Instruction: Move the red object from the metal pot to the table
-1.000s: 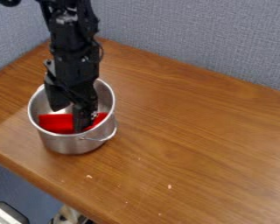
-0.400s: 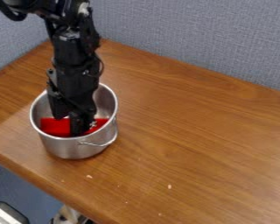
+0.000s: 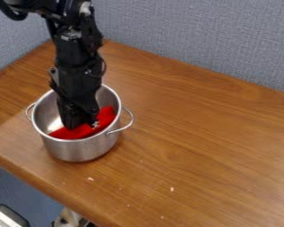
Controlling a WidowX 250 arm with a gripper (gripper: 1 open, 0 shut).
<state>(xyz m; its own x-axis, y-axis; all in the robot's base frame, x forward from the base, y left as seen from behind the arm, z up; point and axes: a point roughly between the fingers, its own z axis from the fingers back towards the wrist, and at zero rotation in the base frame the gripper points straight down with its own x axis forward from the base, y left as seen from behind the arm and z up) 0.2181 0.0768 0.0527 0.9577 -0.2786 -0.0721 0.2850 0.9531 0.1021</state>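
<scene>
The metal pot (image 3: 61,146) stands on the left part of the brown wooden table (image 3: 204,133). Its small loop handle points right. The red object (image 3: 74,131) lies on the pot's floor, and red shows on both sides of the black fingers. My gripper (image 3: 77,121) reaches straight down into the pot from above. Its fingers are together and pinch the red object low inside the pot. The fingertips themselves are partly hidden by the pot's rim and the red piece.
A grey-blue wall (image 3: 216,35) runs behind the table. The table's rounded front edge (image 3: 97,199) lies close below the pot. Bare wood stretches to the right of the pot.
The fingers have gone from apart to together around the red object. The gripper stayed at about the same depth, and the pot turned, bringing its handle round to the right.
</scene>
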